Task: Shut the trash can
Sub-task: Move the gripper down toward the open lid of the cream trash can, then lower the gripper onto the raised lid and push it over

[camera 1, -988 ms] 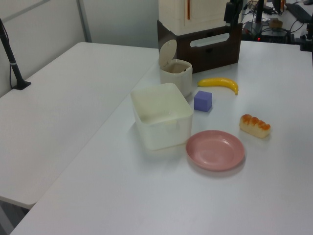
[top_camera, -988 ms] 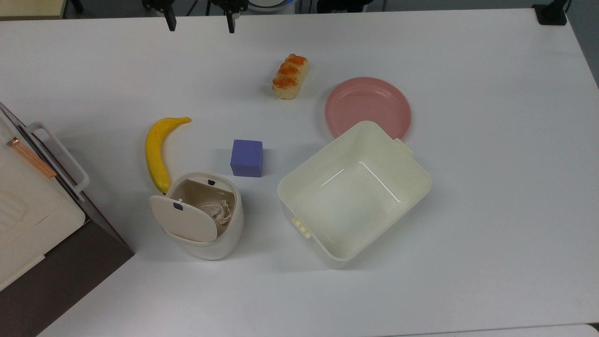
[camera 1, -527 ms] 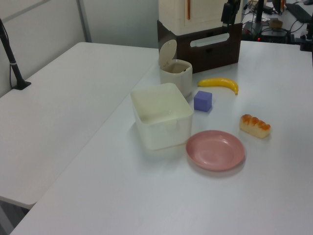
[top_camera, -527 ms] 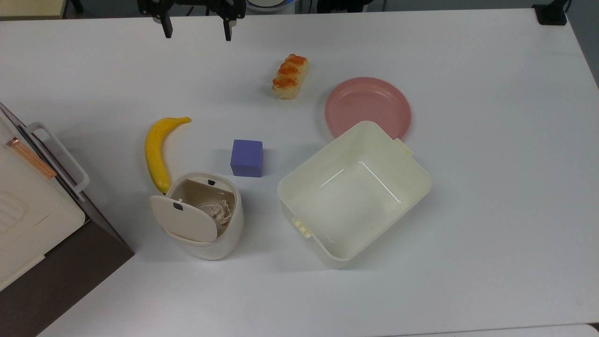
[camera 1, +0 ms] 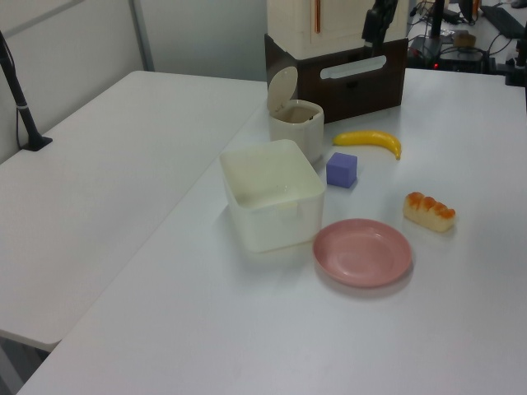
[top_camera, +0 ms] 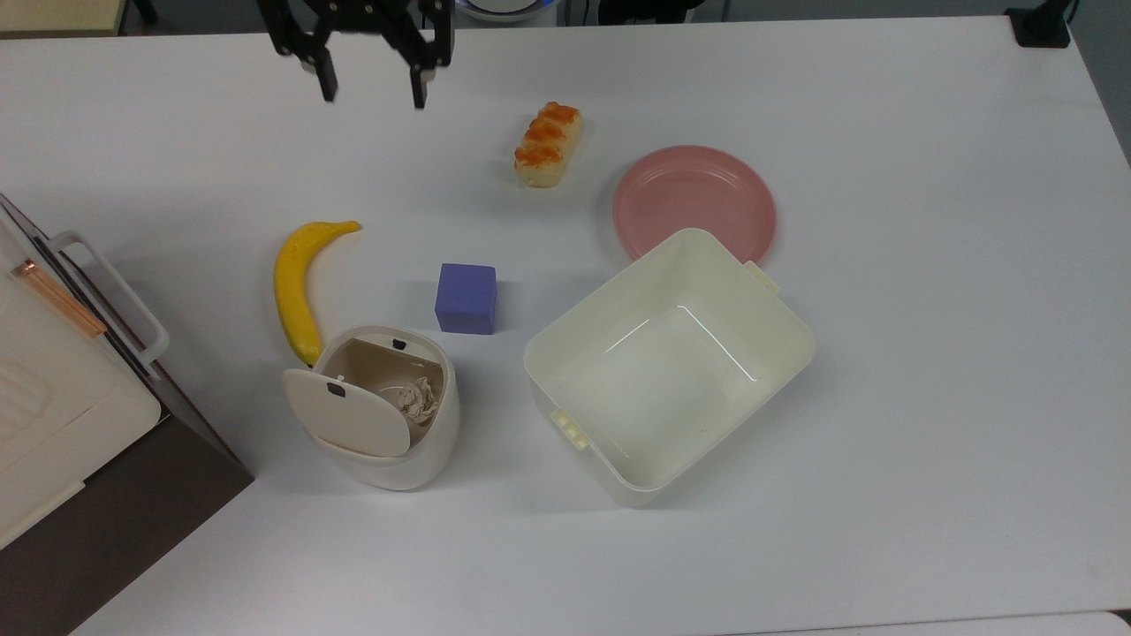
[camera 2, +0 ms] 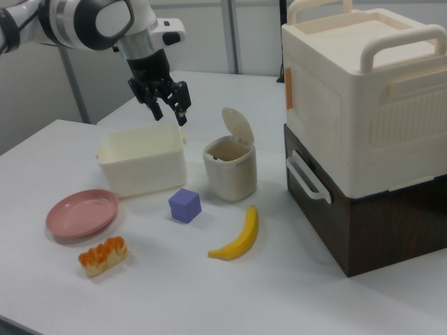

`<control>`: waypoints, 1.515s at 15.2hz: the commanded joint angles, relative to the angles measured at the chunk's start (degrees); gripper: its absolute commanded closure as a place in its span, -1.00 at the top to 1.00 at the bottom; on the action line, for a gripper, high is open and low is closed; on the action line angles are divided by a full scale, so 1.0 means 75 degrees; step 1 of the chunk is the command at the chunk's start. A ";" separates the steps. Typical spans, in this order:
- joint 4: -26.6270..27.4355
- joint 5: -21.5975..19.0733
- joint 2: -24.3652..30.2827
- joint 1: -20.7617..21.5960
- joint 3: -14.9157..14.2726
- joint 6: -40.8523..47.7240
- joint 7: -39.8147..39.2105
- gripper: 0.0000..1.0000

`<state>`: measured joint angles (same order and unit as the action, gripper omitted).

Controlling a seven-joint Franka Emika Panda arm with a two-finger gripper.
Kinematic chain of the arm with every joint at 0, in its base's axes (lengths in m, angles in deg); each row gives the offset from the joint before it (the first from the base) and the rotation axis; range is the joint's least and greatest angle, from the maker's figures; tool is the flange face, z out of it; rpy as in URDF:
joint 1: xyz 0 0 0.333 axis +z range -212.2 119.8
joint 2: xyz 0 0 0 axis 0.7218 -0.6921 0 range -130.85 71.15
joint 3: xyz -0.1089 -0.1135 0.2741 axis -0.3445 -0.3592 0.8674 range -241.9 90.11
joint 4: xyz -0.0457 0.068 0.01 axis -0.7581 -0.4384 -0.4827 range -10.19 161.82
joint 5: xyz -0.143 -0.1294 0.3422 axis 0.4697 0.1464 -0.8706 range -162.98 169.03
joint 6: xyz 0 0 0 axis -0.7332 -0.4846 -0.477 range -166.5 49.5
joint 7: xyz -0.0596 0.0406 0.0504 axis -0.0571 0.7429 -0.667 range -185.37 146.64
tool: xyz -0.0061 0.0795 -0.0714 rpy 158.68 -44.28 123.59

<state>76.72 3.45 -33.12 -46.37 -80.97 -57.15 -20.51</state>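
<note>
The trash can [top_camera: 430, 439] is a small cream bin near the top view's lower left, beside the banana's end. Its hinged lid [top_camera: 346, 413] stands raised, and crumpled paper lies in the brownish inside. The can also appears in the left view [camera 1: 298, 130] and the right view [camera 2: 230, 173], lid [camera 2: 237, 126] upright in both. My gripper [top_camera: 372, 95] hangs open and empty near the top view's upper edge, well apart from the can. In the right view the gripper [camera 2: 170, 116] is high above the tub. In the left view the gripper [camera 1: 370, 34] is in front of the stacked boxes.
A banana [top_camera: 296, 287] and a purple cube [top_camera: 466, 299] lie between gripper and can. A large cream tub [top_camera: 545, 355], a pink plate [top_camera: 694, 199] and a bread piece [top_camera: 548, 144] sit to the top view's right. A cream box on a dark cabinet [top_camera: 53, 397] stands left of the can.
The gripper has come further into the top view, moving down from the upper edge toward the table's middle, still open. Nothing on the table has moved.
</note>
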 commanded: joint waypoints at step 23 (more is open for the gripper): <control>-0.4666 0.0377 -0.4297 -0.0107 -0.0248 -0.1957 0.6562 -1.00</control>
<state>48.17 4.84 -60.78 -48.24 -81.48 -72.16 25.25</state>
